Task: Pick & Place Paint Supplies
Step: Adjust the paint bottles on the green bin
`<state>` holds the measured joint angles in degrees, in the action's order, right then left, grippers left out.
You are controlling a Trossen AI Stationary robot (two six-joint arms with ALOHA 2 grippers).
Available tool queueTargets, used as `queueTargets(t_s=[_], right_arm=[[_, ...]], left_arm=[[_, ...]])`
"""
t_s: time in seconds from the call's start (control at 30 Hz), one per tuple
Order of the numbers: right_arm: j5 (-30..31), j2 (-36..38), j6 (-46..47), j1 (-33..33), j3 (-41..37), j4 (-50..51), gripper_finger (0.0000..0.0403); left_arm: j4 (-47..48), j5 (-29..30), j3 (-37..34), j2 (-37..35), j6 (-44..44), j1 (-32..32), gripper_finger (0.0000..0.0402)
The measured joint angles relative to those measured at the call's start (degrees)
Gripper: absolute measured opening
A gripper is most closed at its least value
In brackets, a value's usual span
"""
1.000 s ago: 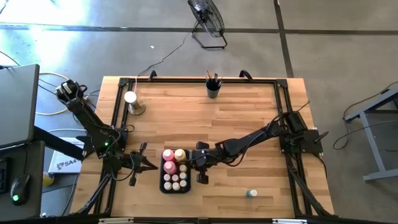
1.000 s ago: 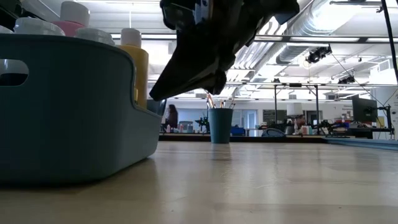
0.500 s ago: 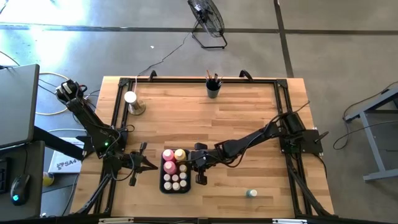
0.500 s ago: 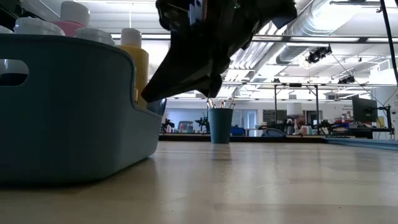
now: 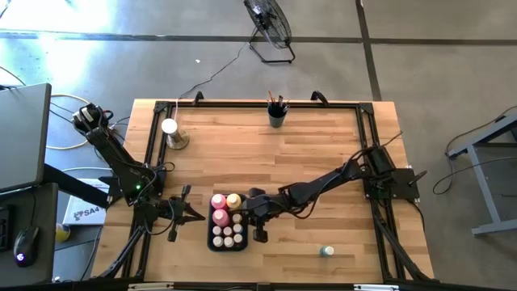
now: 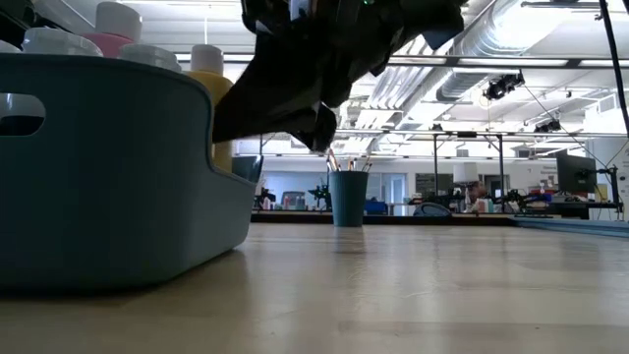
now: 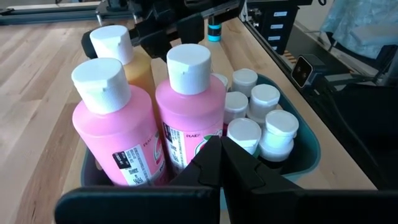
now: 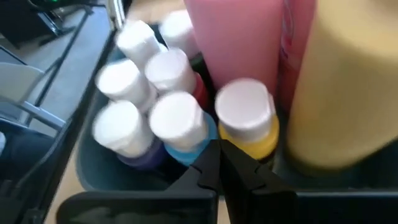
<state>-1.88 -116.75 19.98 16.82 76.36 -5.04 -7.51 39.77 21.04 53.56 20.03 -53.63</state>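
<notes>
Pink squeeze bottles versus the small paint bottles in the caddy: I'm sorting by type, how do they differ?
The pink squeeze bottles stand far taller than the small paint bottles. They are pink-bodied with labels, while the small bottles mostly show only caps. Both have white caps and stand upright in the blue caddy.

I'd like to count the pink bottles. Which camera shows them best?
The left wrist view: two pink bottles stand large in the bin, labels showing. From above they are just two small pink spots. The low view shows only a cap; the right wrist view a cropped side.
</notes>
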Motion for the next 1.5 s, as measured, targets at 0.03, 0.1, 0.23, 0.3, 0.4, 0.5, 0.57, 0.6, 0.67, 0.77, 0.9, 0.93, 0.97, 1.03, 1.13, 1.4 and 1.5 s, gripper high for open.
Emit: queueTargets(t_s=[0.03,0.1,0.23,0.3,0.4,0.5,0.57,0.6,0.67,0.77,0.9,0.93,0.97,1.03,1.13,1.4,1.5], right_arm=[[-0.13,0.00,-0.18,0.00,0.00,-0.54,0.0002],[-0.18,0.00,-0.28,0.00,0.00,-0.79,0.0002],[-0.83,-1.40,-0.34,-0.01,0.00,-2.26,0.0002],[-1.49,-2.84,-0.31,-0.04,0.00,-3.97,0.0002],[-1.07,-3.74,-0.47,0.00,-0.04,-4.27,0.0002],[-0.98,-3.63,-0.55,-0.04,0.00,-5.28,0.0002],[-0.62,-3.63,-0.88,-0.04,0.00,-5.45,0.0002],[-0.64,-3.63,-1.17,-0.04,0.00,-5.60,0.0002],[-0.27,-3.63,-1.26,-0.07,0.00,-5.74,0.0002],[0.35,-3.63,-1.19,-0.11,0.00,-4.53,0.0002],[0.43,-3.63,-0.60,-0.11,0.00,-4.15,0.0002],[0.43,-3.63,-0.57,-0.11,0.00,-3.94,0.0002],[0.52,-3.63,-0.41,-0.11,0.00,-3.67,0.0002],[1.41,-3.63,0.44,-0.09,0.00,-2.58,0.0002],[2.77,-3.40,1.08,-0.11,-0.02,-1.43,0.0002],[4.14,-3.19,-0.21,-0.47,-0.02,-2.62,0.0002],[3.14,-3.19,-0.17,-0.50,0.00,-2.82,0.0002]], left_arm=[[0.02,0.00,0.00,0.00,0.00,-0.02,0.0000],[0.02,0.00,0.00,0.00,0.00,-0.02,0.0000],[0.01,0.00,0.00,0.00,0.00,0.00,0.0000],[0.01,0.00,0.00,0.00,0.00,-0.01,0.0000],[0.02,-0.03,0.00,0.00,0.00,0.00,0.0000],[0.06,-0.07,0.00,0.00,0.00,-0.01,0.0000],[0.04,-0.07,0.00,0.00,0.00,0.00,0.0000],[0.09,-0.07,0.00,0.00,0.00,0.00,0.0000],[0.09,-0.06,0.00,0.00,0.00,0.00,0.0000],[0.09,-0.07,0.00,0.00,0.00,-0.01,0.0000],[0.09,-0.07,0.00,0.00,0.00,0.00,0.0000],[0.09,-0.07,0.00,0.00,0.00,-0.02,0.0000],[0.10,-0.07,0.00,0.00,0.00,-0.01,0.0000],[0.09,-0.07,0.00,0.00,0.00,0.00,0.0000],[0.09,-0.07,0.00,0.00,0.00,0.00,0.0000],[0.09,-0.07,0.00,0.00,0.00,0.00,0.0000],[0.09,-0.07,0.00,0.00,0.00,0.00,0.0000]])
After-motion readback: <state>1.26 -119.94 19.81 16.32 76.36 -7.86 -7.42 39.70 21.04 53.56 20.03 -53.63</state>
